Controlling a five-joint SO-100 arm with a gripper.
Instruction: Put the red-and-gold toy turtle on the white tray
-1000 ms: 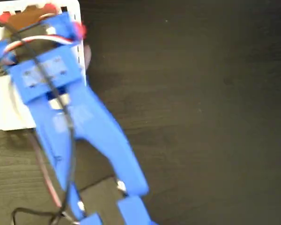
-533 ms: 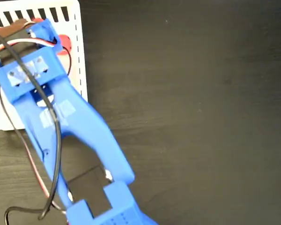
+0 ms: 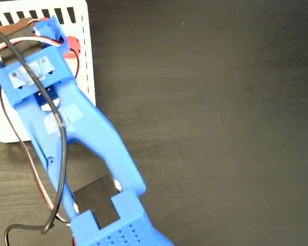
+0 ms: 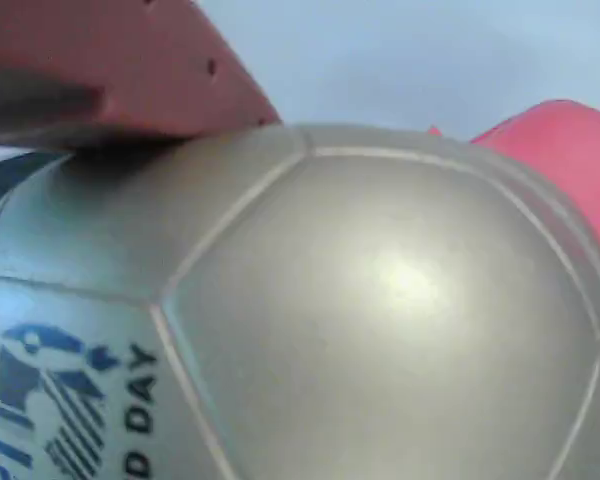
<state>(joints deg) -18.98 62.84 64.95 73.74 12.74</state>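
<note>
Where the white tray (image 3: pixel 87 61) ends, open dark table (image 3: pixel 205 123); red-and-gold toy turtle (image 4: pixel 380 310) against one finger, hand's grasp unclear.

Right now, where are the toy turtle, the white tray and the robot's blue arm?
toy turtle (image 4: pixel 380 300): wrist view, on its gold shell.
white tray (image 3: pixel 84 61): fixed view, on its right rim.
blue arm (image 3: pixel 92 138): fixed view, mid-arm.

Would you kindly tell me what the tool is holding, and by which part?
The red-and-gold toy turtle, with one red finger pressed on its gold shell; the other finger is unseen.
</note>
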